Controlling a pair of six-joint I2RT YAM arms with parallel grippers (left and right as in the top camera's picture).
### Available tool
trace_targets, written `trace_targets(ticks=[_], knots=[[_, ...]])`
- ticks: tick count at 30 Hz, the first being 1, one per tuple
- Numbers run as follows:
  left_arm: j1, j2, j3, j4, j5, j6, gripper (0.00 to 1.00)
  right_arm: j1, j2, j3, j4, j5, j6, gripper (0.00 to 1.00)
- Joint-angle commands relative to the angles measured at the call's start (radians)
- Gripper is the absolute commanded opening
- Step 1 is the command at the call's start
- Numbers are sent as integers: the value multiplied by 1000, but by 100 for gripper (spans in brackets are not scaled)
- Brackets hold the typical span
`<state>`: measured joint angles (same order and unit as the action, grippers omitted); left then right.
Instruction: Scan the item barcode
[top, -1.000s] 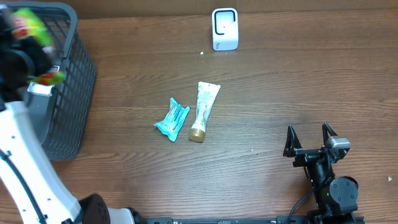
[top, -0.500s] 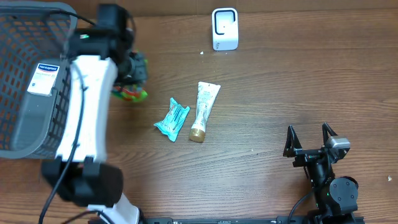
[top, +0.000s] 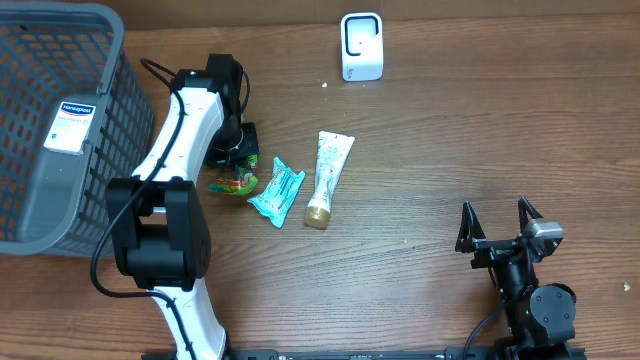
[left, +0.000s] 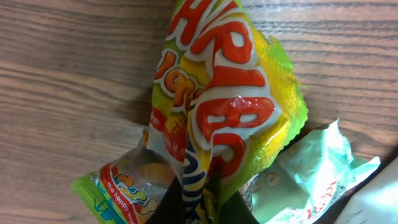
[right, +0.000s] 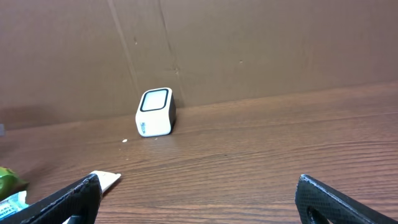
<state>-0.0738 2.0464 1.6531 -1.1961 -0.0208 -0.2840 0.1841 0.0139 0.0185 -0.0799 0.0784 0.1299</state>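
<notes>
A yellow-green and red candy bag (top: 232, 182) lies on the wooden table just left of a teal packet (top: 277, 190). My left gripper (top: 238, 158) is right above it, and in the left wrist view the bag (left: 217, 106) fills the frame with its film pinched between the two dark fingers of the gripper (left: 214, 202). The white barcode scanner (top: 361, 46) stands at the table's back edge, also seen in the right wrist view (right: 155, 112). My right gripper (top: 497, 215) rests open at the front right, nothing between its fingers (right: 199, 199).
A cream tube (top: 327, 178) lies right of the teal packet, its tip visible as the tube (right: 106, 180) in the right wrist view. A grey mesh basket (top: 110, 190) at the far left holds a labelled box (top: 75, 125). A cardboard wall (right: 249, 43) backs the table.
My left arm has swung from the basket over to the table and lowered the candy bag beside the teal packet. The right arm has not moved.
</notes>
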Motion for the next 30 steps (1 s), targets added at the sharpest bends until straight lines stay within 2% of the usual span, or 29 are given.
trace_targets(ticks=[1,2,3,6,12,17,20,23,30], knots=[[-21,-3,2,8,40,-16,51,4,-9,-10,4,7,-4,100],[-29,-3,2,8,40,-16,64,4,-9,-10,4,7,-4,100],[-34,-3,2,7,42,-16,69,4,-9,-10,4,7,-4,100],[-43,-11,43,-33,48,-7,72,4,-9,-10,4,7,-4,100],[-13,-42,473,-262,47,45,73,4,-9,-10,4,7,-4,100],[82,-46,871,-341,36,105,87,4,-9,-10,4,7,-4,100],[176,-46,1013,-348,36,116,90,4,-9,-10,4,7,-4,100],[295,-46,1054,-340,35,121,96,4,-9,-10,4,7,-4,100],[560,8,1049,-285,31,132,97,4,-9,-10,4,7,-4,100]])
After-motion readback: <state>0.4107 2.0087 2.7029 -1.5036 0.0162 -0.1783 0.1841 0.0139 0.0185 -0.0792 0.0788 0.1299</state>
